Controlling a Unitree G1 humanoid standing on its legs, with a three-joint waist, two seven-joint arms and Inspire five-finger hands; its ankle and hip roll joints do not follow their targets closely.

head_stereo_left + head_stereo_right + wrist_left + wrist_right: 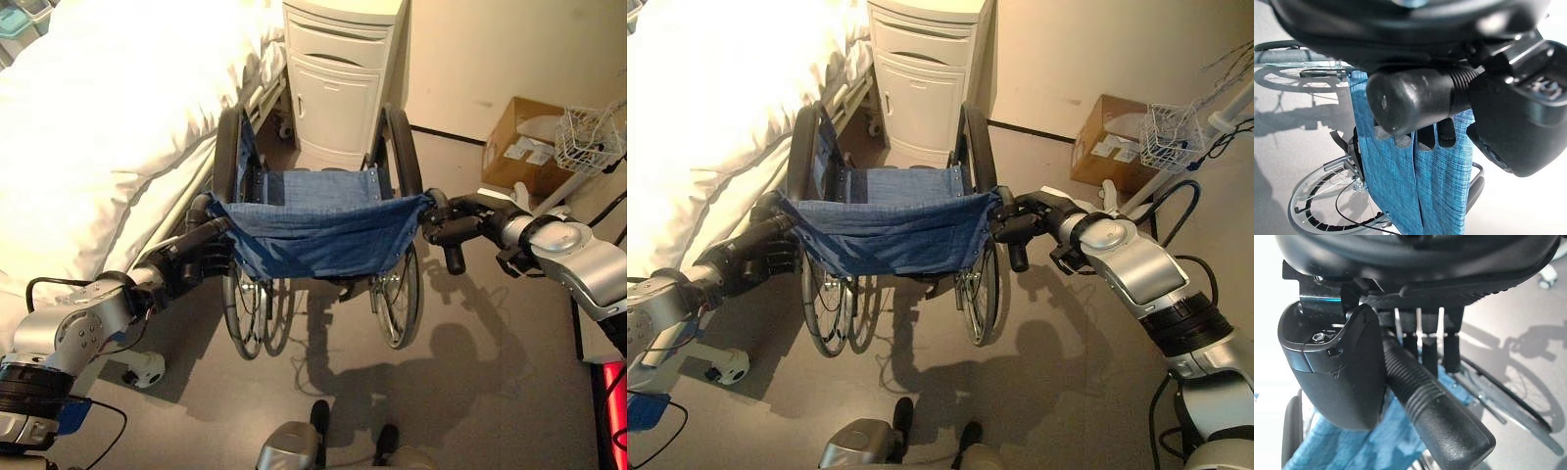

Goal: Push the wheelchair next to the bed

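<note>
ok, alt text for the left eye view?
Both hands, left hand and right hand, grip the push handles of a blue-backed wheelchair, seen from behind. A white bed lies along its left; a white cabinet stands ahead.

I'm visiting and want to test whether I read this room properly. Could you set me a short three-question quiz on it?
1. True or false: both hands grip the wheelchair's push handles.
2. The wheelchair's backrest cloth is: A) red B) blue C) green.
3. What stands just beyond the wheelchair, beside the bed?

Key:
1. True: left hand, right hand.
2. B.
3. A white cabinet.
</note>
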